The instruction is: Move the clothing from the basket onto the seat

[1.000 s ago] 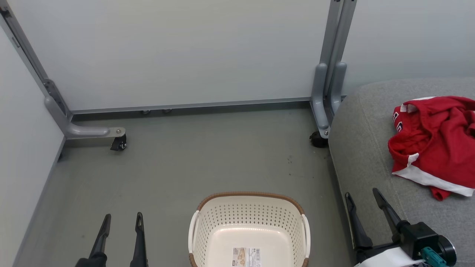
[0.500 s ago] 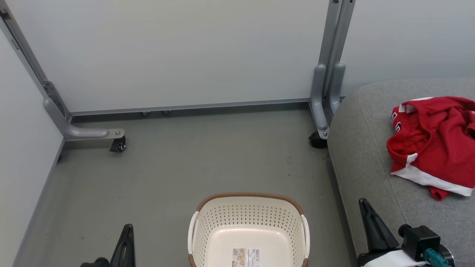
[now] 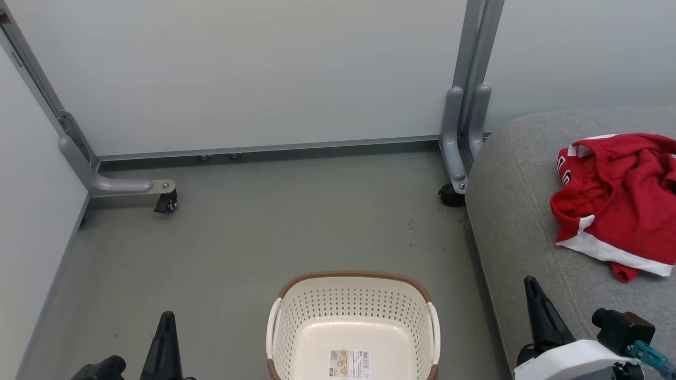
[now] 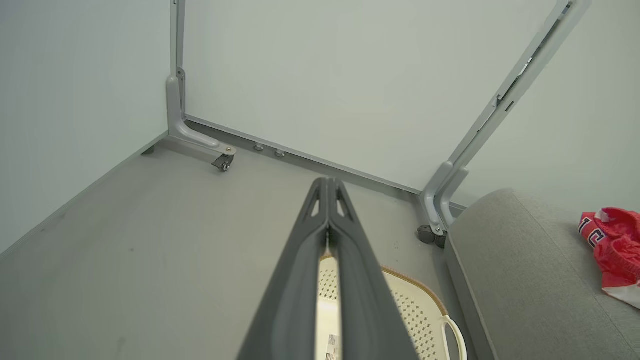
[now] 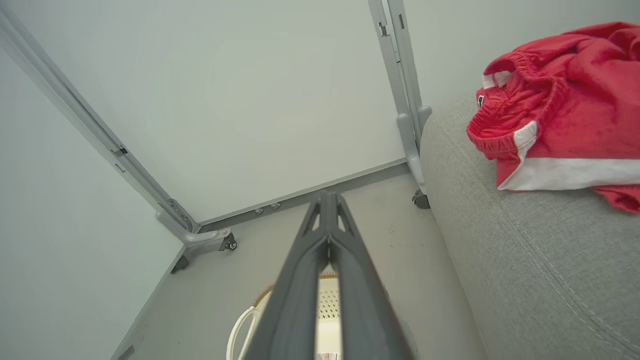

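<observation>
Jaws closed, right wrist view, clothing [image 5: 575,100] waistband [image 5: 492,142]

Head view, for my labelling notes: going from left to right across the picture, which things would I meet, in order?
left tool → basket → right tool → clothing

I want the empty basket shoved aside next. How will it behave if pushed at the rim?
The basket looks like thin perforated plastic and sits empty, so it is probably light. On the smooth grey floor it would likely slide. Its wide flat bottom suggests sliding rather than tipping.
</observation>
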You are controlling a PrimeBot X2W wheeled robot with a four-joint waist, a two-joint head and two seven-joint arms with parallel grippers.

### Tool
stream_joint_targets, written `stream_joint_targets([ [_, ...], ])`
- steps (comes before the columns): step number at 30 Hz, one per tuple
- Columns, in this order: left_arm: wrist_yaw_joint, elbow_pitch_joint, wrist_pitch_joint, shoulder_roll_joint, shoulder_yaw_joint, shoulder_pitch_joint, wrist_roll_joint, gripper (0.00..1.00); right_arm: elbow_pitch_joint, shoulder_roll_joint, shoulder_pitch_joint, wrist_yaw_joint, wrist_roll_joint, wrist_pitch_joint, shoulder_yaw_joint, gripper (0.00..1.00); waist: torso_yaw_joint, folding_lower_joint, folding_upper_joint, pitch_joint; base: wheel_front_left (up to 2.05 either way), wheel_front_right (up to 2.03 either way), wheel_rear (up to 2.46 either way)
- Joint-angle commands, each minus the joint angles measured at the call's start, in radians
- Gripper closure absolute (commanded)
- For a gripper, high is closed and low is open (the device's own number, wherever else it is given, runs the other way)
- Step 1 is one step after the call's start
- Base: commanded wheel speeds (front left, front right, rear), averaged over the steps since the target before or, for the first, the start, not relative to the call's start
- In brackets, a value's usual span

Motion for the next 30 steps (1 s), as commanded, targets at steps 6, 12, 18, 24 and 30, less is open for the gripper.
stream_joint_targets([
  [6,-0.011,0.001,0.029,0.003,0.019,-0.058,-0.128,1.00,-0.001,-0.008,-0.048,0.000,0.133,0.027,-0.013,1.00,-0.001,0.0000,0.0000,0.005,0.00,0.00,0.00],
  [12,-0.016,0.009,0.052,0.003,0.030,-0.078,-0.221,1.00,0.008,-0.009,-0.063,0.000,0.228,0.047,-0.022,1.00,-0.003,0.0000,0.0000,0.010,0.00,0.00,0.00],
  [18,-0.020,0.018,0.074,0.003,0.040,-0.097,-0.307,1.00,0.015,-0.010,-0.079,0.000,0.317,0.068,-0.031,1.00,-0.004,0.0000,0.0000,0.015,0.00,0.00,0.00],
  [24,-0.024,0.026,0.095,0.003,0.049,-0.115,-0.388,1.00,0.023,-0.010,-0.094,0.000,0.401,0.087,-0.040,1.00,-0.005,0.0000,0.0000,0.020,0.00,0.00,0.00],
  [30,-0.029,0.034,0.115,0.004,0.058,-0.132,-0.469,1.00,0.030,-0.010,-0.107,0.000,0.482,0.106,-0.049,1.00,-0.007,0.0000,0.0000,0.024,0.00,0.00,0.00],
])
